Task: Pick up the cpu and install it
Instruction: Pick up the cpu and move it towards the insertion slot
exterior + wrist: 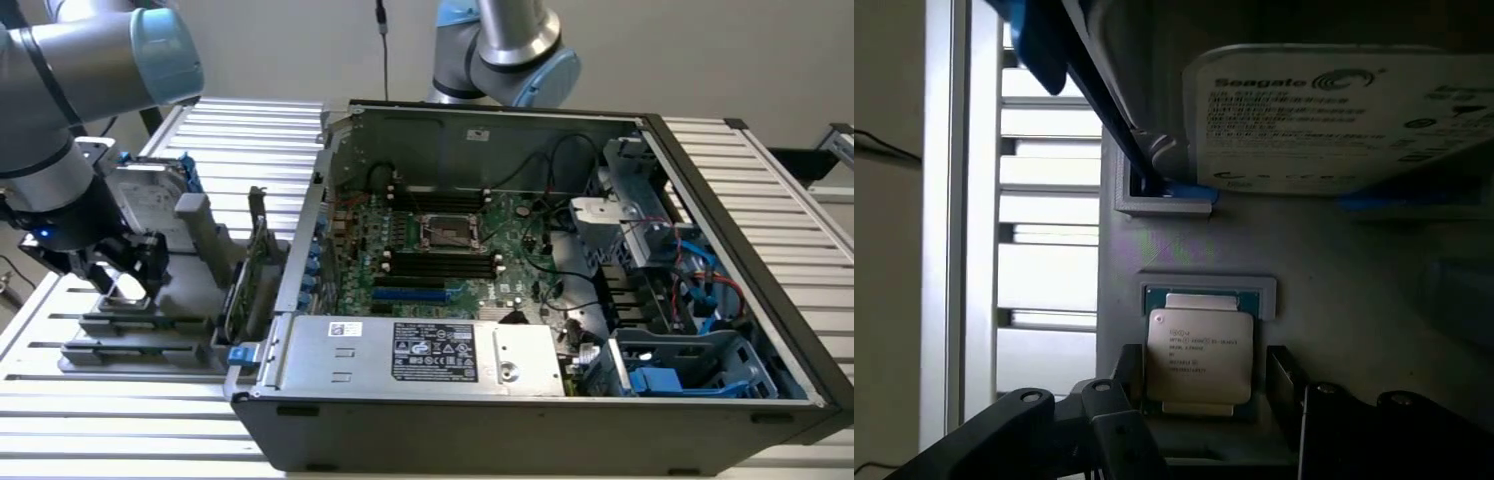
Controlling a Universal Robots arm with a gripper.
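Note:
The cpu (pixel 1200 350), a small square chip with a silver-grey printed top, lies flat in a recess of a grey holder (pixel 1354 260). My gripper (pixel 1201 375) is lowered over it and open, one dark finger (pixel 1128 368) on each side of the chip and close to its edges. In the exterior view the gripper (pixel 127 272) hangs over the holder (pixel 140 335) at that view's left, with the cpu (pixel 127 288) pale between the fingers. The dark metal-framed socket (pixel 450 232) sits in the middle of the motherboard, inside the open computer case (pixel 747 250).
A silver Seagate hard drive (pixel 1334 120) in a blue frame stands just beyond the cpu on the same holder (pixel 140 195). An expansion card (pixel 254 265) stands upright beside the case. The power supply (pixel 427 352) fills the case's near side. A slatted metal table (pixel 787 170) lies underneath.

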